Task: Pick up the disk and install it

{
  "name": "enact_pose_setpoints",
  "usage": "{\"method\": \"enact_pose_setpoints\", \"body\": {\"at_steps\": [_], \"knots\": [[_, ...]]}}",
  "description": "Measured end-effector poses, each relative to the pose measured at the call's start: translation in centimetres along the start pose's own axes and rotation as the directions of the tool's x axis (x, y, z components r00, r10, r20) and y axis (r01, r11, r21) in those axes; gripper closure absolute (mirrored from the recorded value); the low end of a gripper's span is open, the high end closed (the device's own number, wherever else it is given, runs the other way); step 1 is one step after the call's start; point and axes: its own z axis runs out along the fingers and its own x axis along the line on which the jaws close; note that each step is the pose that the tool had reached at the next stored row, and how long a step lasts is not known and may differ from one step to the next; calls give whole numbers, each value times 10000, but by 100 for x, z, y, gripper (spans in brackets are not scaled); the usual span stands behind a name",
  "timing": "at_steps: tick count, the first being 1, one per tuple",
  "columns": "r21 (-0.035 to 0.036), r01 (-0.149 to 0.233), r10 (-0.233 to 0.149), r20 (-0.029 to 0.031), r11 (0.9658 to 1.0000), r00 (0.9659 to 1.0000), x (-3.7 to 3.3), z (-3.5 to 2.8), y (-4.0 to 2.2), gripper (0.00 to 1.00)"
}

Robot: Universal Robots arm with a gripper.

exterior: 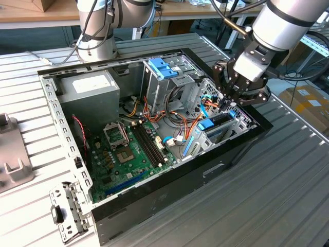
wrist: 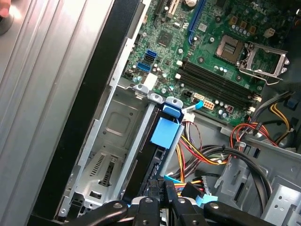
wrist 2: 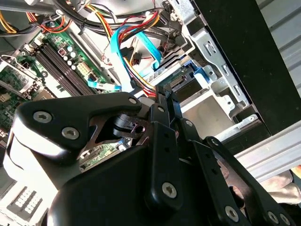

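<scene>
I'm over the front corner of the open computer case [exterior: 154, 200], my hand [exterior: 230, 98] dipped just inside its rim, on the exterior view's right. The case lies on its side on the ribbed metal table [exterior: 288, 195], its black wall toward the exterior camera.

The disk [wrist: 157, 155] sits on edge in the metal drive cage [wrist: 113, 155], right beside the case's black wall, its dark body framed in bright blue, and the blue tab [wrist: 165, 133] stands out at the end nearer the motherboard [wrist: 221, 52]. In the exterior view that same disk [exterior: 216, 125] shows as a black strip with blue ends just below my hand.

My fingers [wrist: 162, 195] hang right at the end of the disk where the blue data cable [wrist: 202, 200] and the bundle of red, yellow and black wires [wrist: 202, 153] meet it. They look drawn close together, nearly pinched, but whether they clamp anything down there I cannot tell; the linkage hides the tips. In the second wrist view the fingertips [wrist 2: 164, 96] point at the blue carrier edge [wrist 2: 195, 75] of the cage, touching or just short of it.

Farther back, the grey power supply [exterior: 90, 90] fills the far corner, and a light-blue bracket [exterior: 163, 67] tops the upper bay. A loose metal bracket [exterior: 64, 213] lies on the table by the near corner.
</scene>
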Motion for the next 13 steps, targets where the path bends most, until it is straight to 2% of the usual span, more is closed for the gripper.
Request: {"method": "enact_pose_setpoints", "body": {"at_steps": [4,6,13], "knots": [[16,-239,239,-14,9997,9997,5,5,-6,83],[32,-493,493,-30,9988,9988,7,10,-11,83],[62,-929,930,-54,9957,9957,12,17,-21,83]]}}
